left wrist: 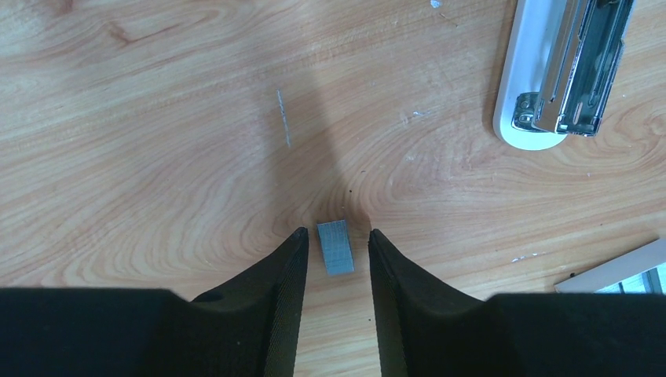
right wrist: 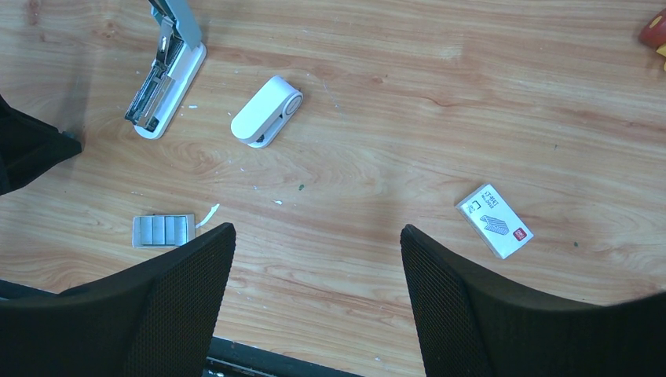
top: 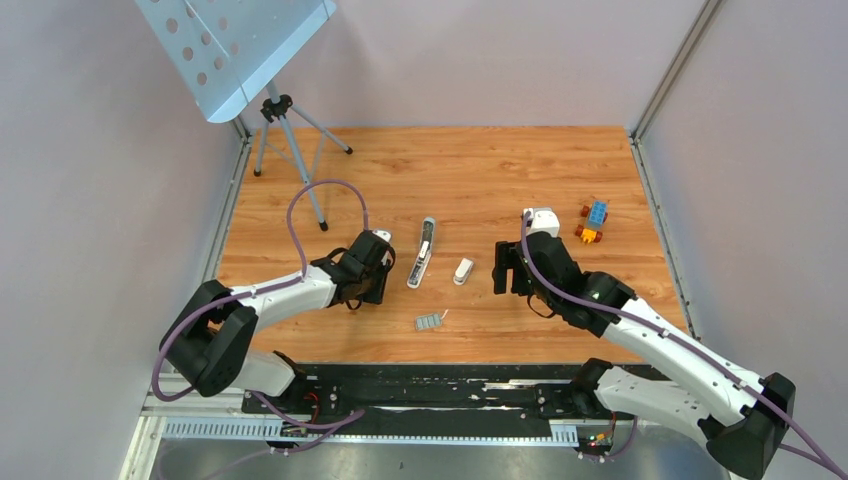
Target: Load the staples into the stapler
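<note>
The stapler (top: 424,255) lies opened on the wood table, its metal channel showing; it also shows in the left wrist view (left wrist: 561,71) and the right wrist view (right wrist: 165,78). A short silvery strip of staples (left wrist: 335,247) lies flat on the table between the fingers of my left gripper (left wrist: 335,236), which is open and not touching it. A larger ribbed block of staples (top: 430,321) lies near the front edge, also in the right wrist view (right wrist: 162,230). My left gripper (top: 368,275) is left of the stapler. My right gripper (top: 505,268) is open and empty (right wrist: 314,232).
A small white rounded object (top: 463,271) lies right of the stapler. A small white box (right wrist: 494,221) lies under my right arm. A colourful toy-brick block (top: 592,220) sits at the right. A tripod (top: 285,140) with a perforated panel stands at the back left.
</note>
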Motion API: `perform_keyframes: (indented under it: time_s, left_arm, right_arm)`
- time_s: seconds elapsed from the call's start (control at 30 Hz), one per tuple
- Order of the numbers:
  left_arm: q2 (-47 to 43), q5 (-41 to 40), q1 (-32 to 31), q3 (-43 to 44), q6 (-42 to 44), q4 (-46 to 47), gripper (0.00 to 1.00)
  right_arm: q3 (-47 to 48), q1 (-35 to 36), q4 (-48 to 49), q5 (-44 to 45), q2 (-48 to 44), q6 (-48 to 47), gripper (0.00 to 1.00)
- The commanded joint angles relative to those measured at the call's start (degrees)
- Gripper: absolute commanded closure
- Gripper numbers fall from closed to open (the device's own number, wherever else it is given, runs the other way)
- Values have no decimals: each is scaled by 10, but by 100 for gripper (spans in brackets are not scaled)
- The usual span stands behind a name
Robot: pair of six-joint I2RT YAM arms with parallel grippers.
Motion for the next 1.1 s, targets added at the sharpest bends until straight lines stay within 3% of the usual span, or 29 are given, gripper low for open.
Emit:
perform_keyframes:
  time_s: [0.0,0.33,0.77,1.07]
  left_arm:
    - [-2,3,3,4,-14,-4,65]
    - [-5,14,3,5,-14,2,77]
    - [-28,29,2,10,-9,8,81]
    - [-49,36,-12,53,-13,-1,82]
  right_arm:
    - [-10,-5,-1,12,-4,-2,20]
    - [-16,-4,-1,12,-5,3,19]
    - [-20,-4,-1,19,2,19,8]
    - [-17,-5,-1,29,6,13,7]
